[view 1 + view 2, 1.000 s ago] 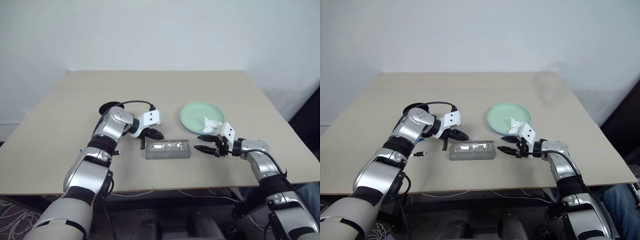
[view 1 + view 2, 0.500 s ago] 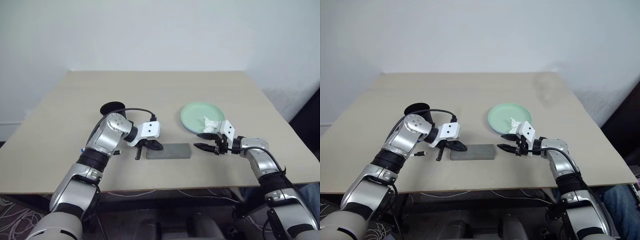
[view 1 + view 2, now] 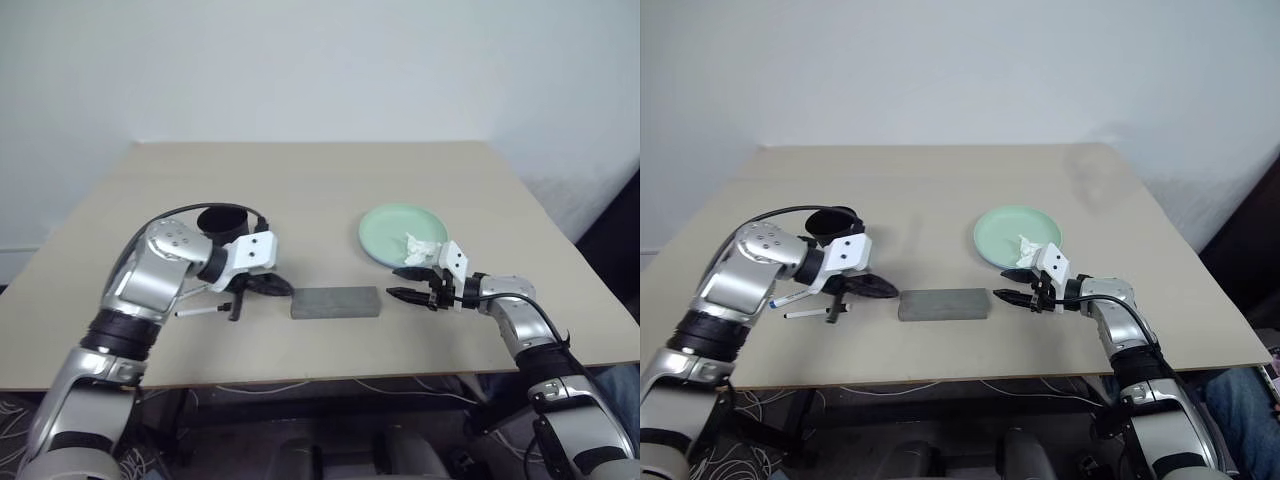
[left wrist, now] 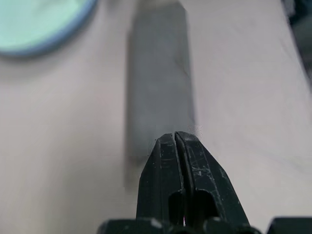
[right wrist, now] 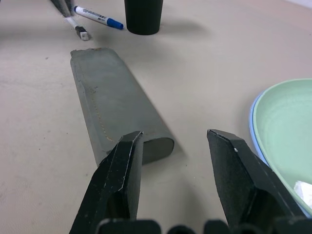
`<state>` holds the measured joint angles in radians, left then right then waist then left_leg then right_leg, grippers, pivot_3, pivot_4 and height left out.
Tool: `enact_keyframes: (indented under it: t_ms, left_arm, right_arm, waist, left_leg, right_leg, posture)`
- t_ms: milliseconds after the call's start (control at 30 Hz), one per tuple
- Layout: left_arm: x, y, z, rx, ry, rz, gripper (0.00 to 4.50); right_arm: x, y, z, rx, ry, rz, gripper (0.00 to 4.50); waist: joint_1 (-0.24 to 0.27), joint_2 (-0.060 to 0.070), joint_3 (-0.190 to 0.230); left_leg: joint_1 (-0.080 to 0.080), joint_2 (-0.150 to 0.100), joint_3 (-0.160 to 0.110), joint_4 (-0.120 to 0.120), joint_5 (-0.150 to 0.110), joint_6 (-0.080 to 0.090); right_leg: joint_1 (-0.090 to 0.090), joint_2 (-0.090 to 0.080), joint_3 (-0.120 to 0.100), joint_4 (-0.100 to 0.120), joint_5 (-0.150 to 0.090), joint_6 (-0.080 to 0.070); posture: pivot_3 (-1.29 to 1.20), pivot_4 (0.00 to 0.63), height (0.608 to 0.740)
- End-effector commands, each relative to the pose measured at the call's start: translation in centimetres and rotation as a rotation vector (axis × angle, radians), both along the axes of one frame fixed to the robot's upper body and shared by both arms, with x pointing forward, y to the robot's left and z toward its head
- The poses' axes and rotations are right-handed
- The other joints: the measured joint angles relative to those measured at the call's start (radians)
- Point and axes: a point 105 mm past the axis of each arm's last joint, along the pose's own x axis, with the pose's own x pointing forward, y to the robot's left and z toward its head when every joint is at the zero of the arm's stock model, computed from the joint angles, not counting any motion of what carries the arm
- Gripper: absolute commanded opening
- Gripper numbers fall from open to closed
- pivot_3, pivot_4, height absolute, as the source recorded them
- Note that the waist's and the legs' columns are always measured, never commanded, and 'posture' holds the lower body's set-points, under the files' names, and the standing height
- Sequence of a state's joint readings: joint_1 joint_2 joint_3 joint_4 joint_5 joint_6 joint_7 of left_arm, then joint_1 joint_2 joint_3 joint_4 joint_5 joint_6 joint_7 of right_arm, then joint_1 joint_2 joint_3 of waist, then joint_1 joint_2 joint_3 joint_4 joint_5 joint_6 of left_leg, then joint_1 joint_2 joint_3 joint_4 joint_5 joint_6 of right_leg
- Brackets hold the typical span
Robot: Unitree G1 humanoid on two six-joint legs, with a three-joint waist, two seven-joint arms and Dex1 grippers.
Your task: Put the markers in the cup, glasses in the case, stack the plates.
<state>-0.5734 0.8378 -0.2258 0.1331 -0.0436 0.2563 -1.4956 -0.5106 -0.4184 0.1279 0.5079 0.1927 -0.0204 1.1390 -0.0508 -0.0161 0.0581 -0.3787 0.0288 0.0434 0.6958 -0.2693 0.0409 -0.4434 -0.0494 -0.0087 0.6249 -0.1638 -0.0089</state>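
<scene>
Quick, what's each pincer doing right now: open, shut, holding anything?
Left pincer: shut, holding nothing, beside the case.
Right pincer: open, holding nothing, at the case's other end.

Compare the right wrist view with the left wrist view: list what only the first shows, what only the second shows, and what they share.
Only the right wrist view: the black cup, the two markers lying near it, and the right gripper, open. Only the left wrist view: the near edge of the table. Both: the left gripper, shut and empty, the closed grey case on the table, and the mint green plate stacked on the blue plate.
</scene>
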Motion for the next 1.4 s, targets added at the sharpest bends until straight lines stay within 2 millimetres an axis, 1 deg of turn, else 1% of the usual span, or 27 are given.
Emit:
enact_keyframes:
  t_ms: [33,67,167,333,367,533,667,833,967,1233,1367,1400]
  left_arm:
    - [-1.1,1.3,1.4,-0.007,0.016,0.013,0.63]
    - [-1.2,1.6,1.4,-0.003,0.024,0.021,0.92]
    - [-0.9,3.3,0.8,0.018,0.035,0.095,2.00]
    - [-0.4,4.9,0.2,0.060,0.037,0.157,3.79]
    - [-0.2,5.5,-0.1,0.084,0.038,0.168,4.11]
    - [0.7,7.5,-0.5,0.165,0.031,0.212,4.11]
    - [1.3,8.5,-0.8,0.213,0.056,0.242,4.11]
    - [1.3,9.0,-1.6,0.253,0.092,0.240,4.11]
    - [1.4,9.1,-2.3,0.268,0.121,0.239,4.11]
    - [1.0,10.0,-4.1,0.346,0.156,0.235,4.11]
    - [0.8,10.0,-4.5,0.349,0.165,0.226,4.11]
    - [0.8,10.0,-4.6,0.349,0.166,0.225,3.73]
  right_arm:
    - [0.6,0.3,1.6,0.014,-0.061,0.016,2.29]
    - [0.6,0.3,1.6,0.015,-0.060,0.018,2.29]
    - [0.5,0.6,1.5,0.019,-0.057,0.025,2.29]
    - [0.6,0.8,1.4,0.018,-0.054,0.030,2.29]
    - [0.7,0.8,1.4,0.018,-0.055,0.030,2.29]
    - [0.9,0.9,1.6,0.018,-0.060,0.029,2.29]
    - [0.9,0.8,1.5,0.016,-0.057,0.026,2.29]
    - [0.8,0.7,1.2,0.013,-0.046,0.027,2.29]
    - [0.9,0.8,1.3,0.011,-0.044,0.030,2.29]
    - [1.0,0.9,1.4,0.010,-0.048,0.034,2.29]
    - [0.9,0.9,1.4,0.010,-0.050,0.034,2.29]
    - [0.9,0.9,1.4,0.010,-0.050,0.034,2.29]
  waist:
    - [0.000,0.000,0.000]
    - [0.003,0.000,0.000]
    - [0.007,0.000,0.000]
    - [0.005,0.000,0.000]
    - [0.005,0.000,0.000]
    - [0.005,0.000,0.000]
    - [0.006,0.000,0.000]
    - [0.005,0.000,0.000]
    - [0.006,0.000,0.000]
    - [0.006,-0.001,0.000]
    - [0.006,0.000,0.000]
    - [0.006,0.000,0.000]
  left_leg:
    - [0.000,0.000,0.000,0.000,0.000,0.000]
    - [0.000,0.000,0.000,0.000,0.000,0.000]
    - [0.000,0.000,0.000,0.000,0.000,0.000]
    - [0.000,0.000,0.000,0.000,0.000,0.000]
    - [0.000,0.000,0.001,0.000,0.000,0.000]
    - [0.000,0.000,0.001,0.000,0.000,0.000]
    - [-0.001,0.000,0.001,0.000,0.000,0.000]
    - [-0.001,0.000,0.002,0.000,0.000,0.000]
    - [-0.001,0.000,0.002,0.000,0.000,0.000]
    - [-0.001,0.000,0.002,0.000,0.000,0.000]
    - [-0.001,0.000,0.002,0.000,0.000,0.000]
    - [0.000,0.000,0.002,0.000,0.000,0.000]
  right_leg:
    - [0.000,0.000,0.000,0.000,0.000,0.000]
    - [0.000,0.000,0.000,0.000,-0.001,-0.001]
    - [0.001,-0.001,0.000,0.000,-0.001,-0.002]
    - [0.000,0.000,0.000,0.000,-0.001,-0.002]
    - [0.000,0.000,0.000,0.000,-0.001,-0.002]
    - [0.000,0.000,-0.001,0.000,-0.001,-0.001]
    - [0.000,0.000,-0.001,0.000,-0.001,-0.001]
    - [0.000,-0.001,-0.001,0.000,0.000,0.000]
    - [-0.001,0.000,-0.001,0.001,0.000,0.000]
    - [-0.001,0.000,-0.001,0.000,0.000,0.000]
    - [0.000,-0.001,-0.001,0.000,0.000,0.000]
    - [0.000,-0.001,-0.001,0.000,0.000,0.000]
  posture:
    - [0.00,0.000,0.721]
    - [0.00,0.000,0.721]
    - [0.00,0.000,0.721]
    - [0.00,0.000,0.721]
    - [0.00,0.000,0.721]
    - [0.00,0.000,0.721]
    - [0.00,0.000,0.721]
    - [0.00,0.000,0.721]
    - [0.00,0.000,0.721]
    - [0.00,0.000,0.721]
    - [0.00,0.000,0.721]
    - [0.00,0.000,0.721]
